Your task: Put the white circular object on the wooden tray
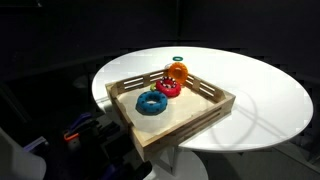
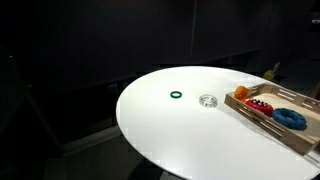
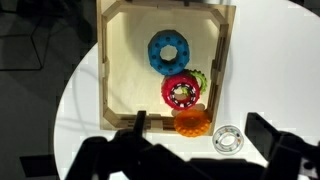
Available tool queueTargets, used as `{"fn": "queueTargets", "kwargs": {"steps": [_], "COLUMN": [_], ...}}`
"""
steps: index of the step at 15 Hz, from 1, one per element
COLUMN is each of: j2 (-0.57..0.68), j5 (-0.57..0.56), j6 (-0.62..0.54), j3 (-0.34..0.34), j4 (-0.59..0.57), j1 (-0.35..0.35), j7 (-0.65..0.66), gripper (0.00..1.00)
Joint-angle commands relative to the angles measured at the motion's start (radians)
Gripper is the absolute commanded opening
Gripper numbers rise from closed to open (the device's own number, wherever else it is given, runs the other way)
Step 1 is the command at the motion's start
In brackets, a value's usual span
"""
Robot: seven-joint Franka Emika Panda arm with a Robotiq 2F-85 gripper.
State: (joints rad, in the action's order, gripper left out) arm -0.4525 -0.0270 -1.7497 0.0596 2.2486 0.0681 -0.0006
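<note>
Jaws spread — white circular object [image 3: 228, 139] beside wooden tray [image 3: 103, 70].

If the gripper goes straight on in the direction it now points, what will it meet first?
Probably the orange ring at the wooden tray wall, centred in the open gripper; the white circular object lies just beside. Depth is unclear.

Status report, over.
Gripper open, holding nothing. White circular object on table, outside wooden tray. Orange ring close by, at tray wall.
</note>
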Motion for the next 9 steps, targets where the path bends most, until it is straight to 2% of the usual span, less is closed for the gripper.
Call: {"fn": "queueTargets", "kwargs": {"steps": [1, 9], "j2": [0.006, 0.099], "j5": [-0.003, 0.003], "j6": [0.003, -0.045], "j3": [-0.002, -0.023], "j4": [-0.006, -0.074], "j1": [-0.003, -0.038], "j7": [-0.002, -0.011], "gripper": [1.0, 1.0]}}
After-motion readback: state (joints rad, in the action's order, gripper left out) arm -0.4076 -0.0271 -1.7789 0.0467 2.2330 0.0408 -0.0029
